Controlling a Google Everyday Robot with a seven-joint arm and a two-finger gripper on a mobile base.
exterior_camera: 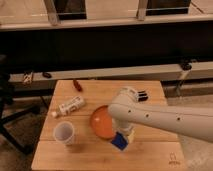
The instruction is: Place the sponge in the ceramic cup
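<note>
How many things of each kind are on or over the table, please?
White cup: 1
Orange bowl: 1
White bottle: 1
Red stick: 1
Black bar: 1
Blue sponge: 1, in the gripper at the bowl's edge
Total: 6
</note>
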